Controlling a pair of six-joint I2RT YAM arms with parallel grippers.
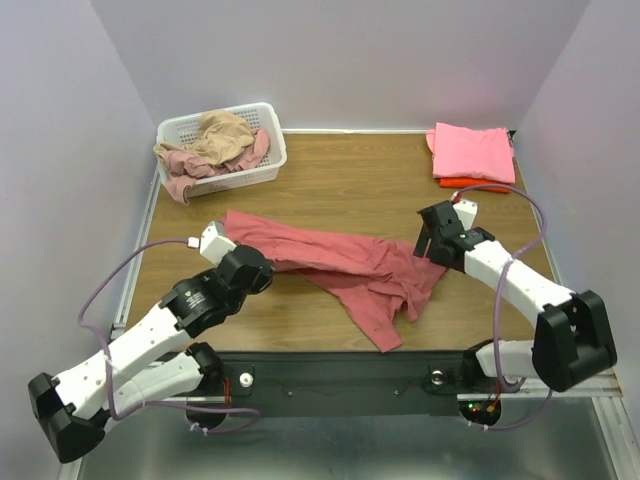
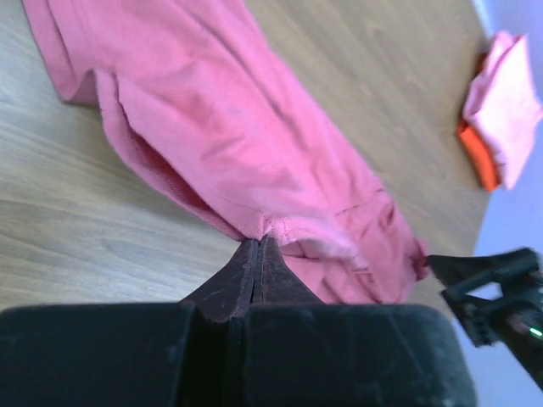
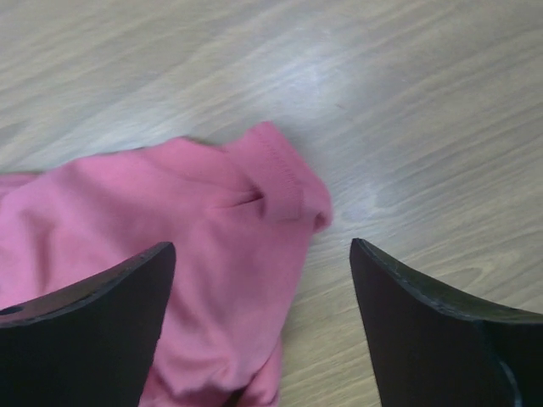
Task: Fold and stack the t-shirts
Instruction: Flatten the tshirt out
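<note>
Left gripper first: its two black fingers are pressed flat together on a fold at the hem edge of the dusty red t-shirt, so a pinch of cloth is caught between the tips. The right gripper hangs over the opposite end of that same shirt with its jaws spread wide and nothing between them. One fingertip is above the fabric and the other above bare wood, and a ribbed, bunched edge of the shirt lies in the gap. The red shirt sprawls rumpled across the middle of the wooden table, running from the left arm towards the right arm, with a flap trailing towards the near edge. I count five shirts in all. One is this red one. Two are folded in the far right corner, a bright pink shirt lying on top of an orange-red shirt — only a strip of the lower one shows. Two more are crumpled in the single white lattice basket at the far left: a tan shirt on top and a pale rose shirt spilling over the rim.
</note>
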